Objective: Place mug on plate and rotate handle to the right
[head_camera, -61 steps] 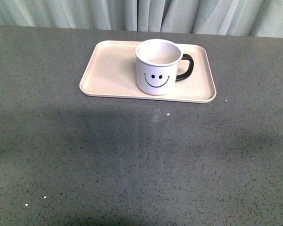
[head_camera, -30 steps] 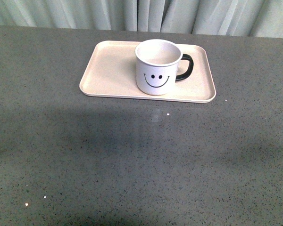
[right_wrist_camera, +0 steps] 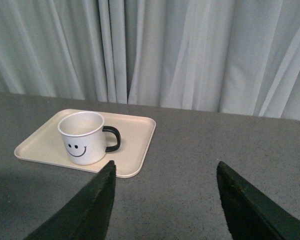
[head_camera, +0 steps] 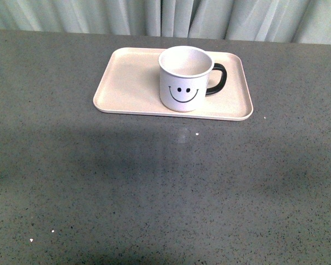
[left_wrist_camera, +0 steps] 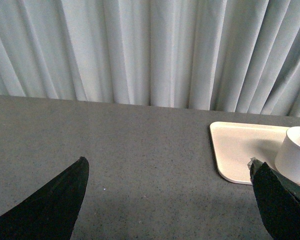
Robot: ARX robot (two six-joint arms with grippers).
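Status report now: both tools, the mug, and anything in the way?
Left tool open, empty. Right tool open, empty. Mug upright on plate, handle pointing right. Nothing in the way.

White mug [head_camera: 186,79] (black smiley, black handle [head_camera: 218,79]), pink-beige plate [head_camera: 127,83].

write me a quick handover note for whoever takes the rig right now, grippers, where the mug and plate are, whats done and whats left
Left gripper: open, empty, pulled back from the plate.
Right gripper: open, empty, also back, facing the plate.
Neither arm shows in the front view.
Mug: upright on the plate, right of its middle, smiley facing the robot.
Handle: points to the right.
Done: mug is on the plate, handle turned right.
Left: nothing apparent; just check that the handle angle is acceptable.
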